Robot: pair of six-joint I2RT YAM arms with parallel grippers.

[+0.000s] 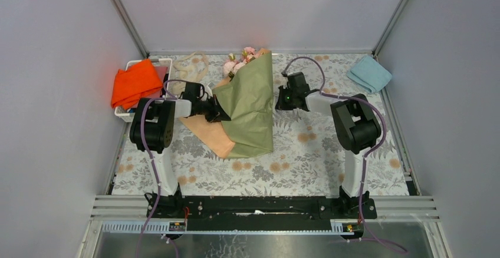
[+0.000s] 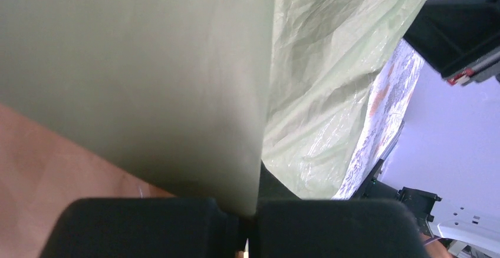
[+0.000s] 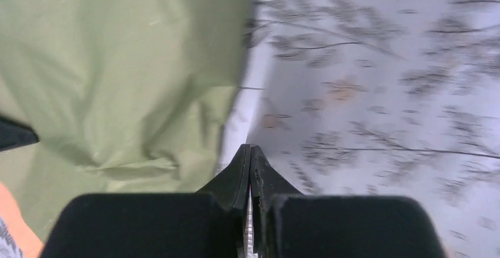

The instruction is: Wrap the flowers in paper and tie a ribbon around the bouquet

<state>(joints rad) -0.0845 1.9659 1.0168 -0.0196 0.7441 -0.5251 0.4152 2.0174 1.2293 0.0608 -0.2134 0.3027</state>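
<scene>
The flowers (image 1: 239,65) lie toward the far side of the tabletop (image 1: 318,146), only their pale pink heads showing past the top edge of the paper (image 1: 250,102). The paper has been folded over the stems with the olive face outward, and a peach strip of the inner face is left exposed at the lower left. The wrap is loose and wide, so the step in hand is judged to be the folding, not the tying.

The left edge of the folded sheet is pinched in the left claw (image 1: 221,113), which is closed tight on it. In the left wrist view the olive fold is seen rising straight out from between the fingers. The grip is probably there to hold the flap up and taut so that it can be drawn across the bunch.

The right claw (image 3: 250,155) is closed, its tips pressed together with nothing seen between them. It is held low over the tabletop just beside the paper's right edge, not touching the sheet as far as can be told. From there that edge could be pinned or tucked.

The ribbon (image 1: 190,65) lies heaped at the far left, untouched, beside a white basket (image 1: 121,112) with an orange cloth (image 1: 137,82). A light blue cloth (image 1: 369,73) lies well apart at the far right.
</scene>
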